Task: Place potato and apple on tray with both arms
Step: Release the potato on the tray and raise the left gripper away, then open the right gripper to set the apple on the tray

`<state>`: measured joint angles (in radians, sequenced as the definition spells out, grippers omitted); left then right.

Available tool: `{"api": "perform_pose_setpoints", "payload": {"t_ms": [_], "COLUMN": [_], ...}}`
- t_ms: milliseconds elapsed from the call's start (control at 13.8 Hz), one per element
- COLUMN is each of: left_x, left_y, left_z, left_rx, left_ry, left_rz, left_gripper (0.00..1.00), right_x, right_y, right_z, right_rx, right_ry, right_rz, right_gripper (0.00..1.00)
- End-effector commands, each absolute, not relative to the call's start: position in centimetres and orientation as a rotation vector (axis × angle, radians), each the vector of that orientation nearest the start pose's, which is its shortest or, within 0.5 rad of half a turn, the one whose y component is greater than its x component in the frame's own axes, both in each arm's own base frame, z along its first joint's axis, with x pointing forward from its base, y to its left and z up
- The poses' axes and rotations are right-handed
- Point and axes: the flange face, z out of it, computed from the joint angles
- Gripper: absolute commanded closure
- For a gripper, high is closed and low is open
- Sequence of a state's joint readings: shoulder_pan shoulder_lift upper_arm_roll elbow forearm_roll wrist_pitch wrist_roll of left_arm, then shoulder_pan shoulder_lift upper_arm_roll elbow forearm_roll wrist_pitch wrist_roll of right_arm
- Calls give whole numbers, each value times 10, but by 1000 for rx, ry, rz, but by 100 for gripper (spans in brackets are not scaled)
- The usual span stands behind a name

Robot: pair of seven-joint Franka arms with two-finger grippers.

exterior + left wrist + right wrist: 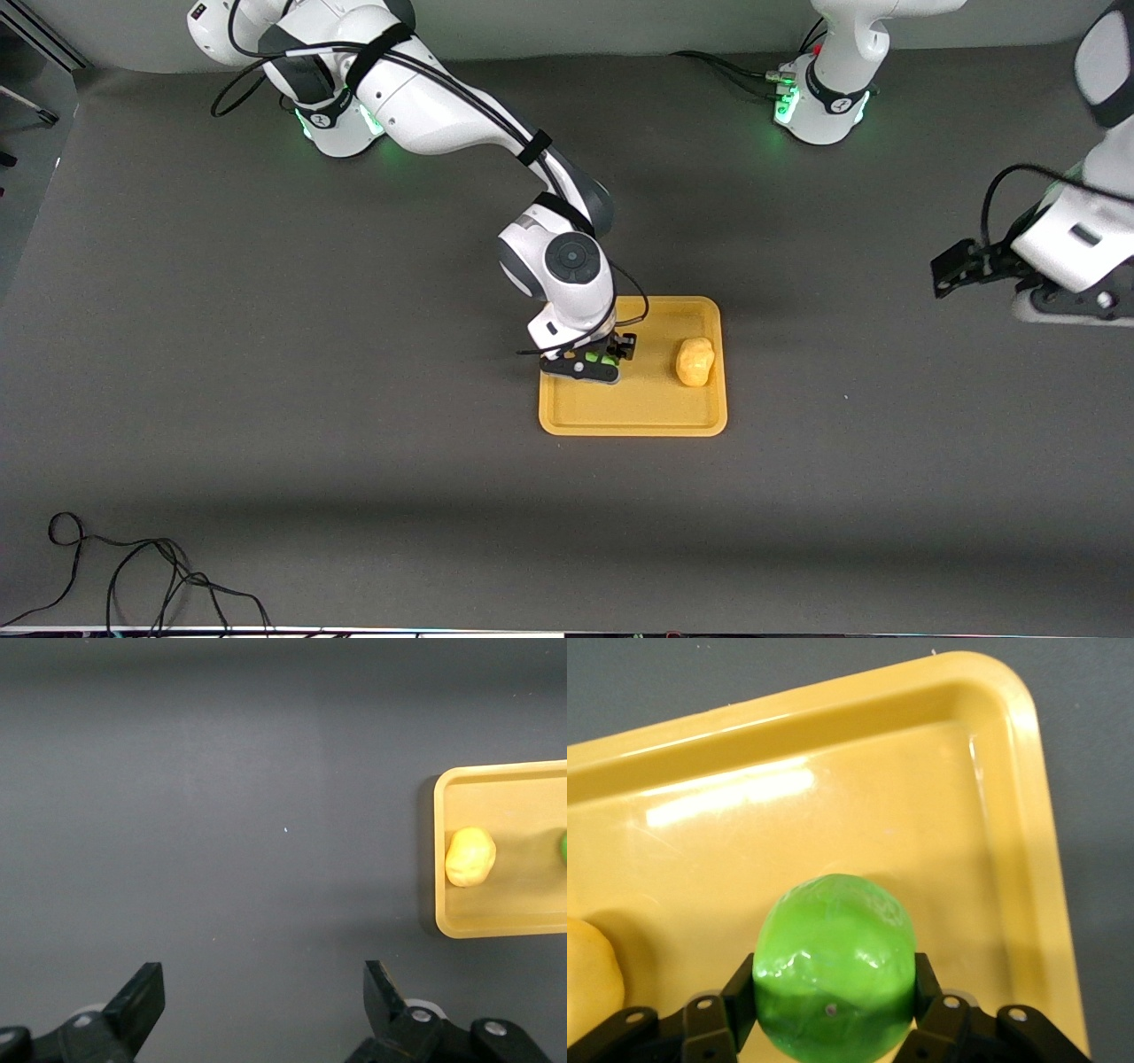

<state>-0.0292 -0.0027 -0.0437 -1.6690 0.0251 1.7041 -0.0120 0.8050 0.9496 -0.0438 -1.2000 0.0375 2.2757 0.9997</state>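
Note:
The orange-yellow tray lies in the middle of the table. The yellow potato lies on it, at the side toward the left arm's end. My right gripper is down in the tray at the side toward the right arm's end, shut on the green apple. The tray floor is right under the apple; I cannot tell whether they touch. The potato's edge shows beside it. My left gripper is open and empty over bare table toward the left arm's end, where it is still moving. It sees the tray and potato from there.
A loose black cable lies at the table edge nearest the front camera, toward the right arm's end. The right arm's elbow and wrist hang over the tray's edge farthest from that camera.

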Motion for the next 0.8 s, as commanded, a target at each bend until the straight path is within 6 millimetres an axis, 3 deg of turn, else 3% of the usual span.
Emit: {"api": "perform_pose_setpoints", "payload": {"t_ms": [0,145,218,363,508,581,726], "left_x": [541,528,528,531,532,532,532], "left_y": [-35,-31,-31,-31,-31,-30,-27], "left_z": [604,607,600,594,587,584,583], "left_rx": [-3124,-3124,-3124,-3124,-3124,-3124,-3124], "left_ry": [119,109,110,110,110,108,99], "left_rz": [-63,-63,-72,-91,-96,-101,-99], "left_gripper": [0,0,0,0,0,0,0], "right_x": [552,547,544,547,563,567,575], "right_y": [552,554,556,555,541,524,468], "right_z": [217,204,203,217,249,276,327], "right_rx": [-2986,-3000,-3003,-2988,-2962,-2966,-2982], "right_ry": [422,421,414,420,449,462,450], "right_rz": [-154,-142,-139,-153,-183,-180,-174], "right_gripper": [63,39,4,0,0,0,0]}}
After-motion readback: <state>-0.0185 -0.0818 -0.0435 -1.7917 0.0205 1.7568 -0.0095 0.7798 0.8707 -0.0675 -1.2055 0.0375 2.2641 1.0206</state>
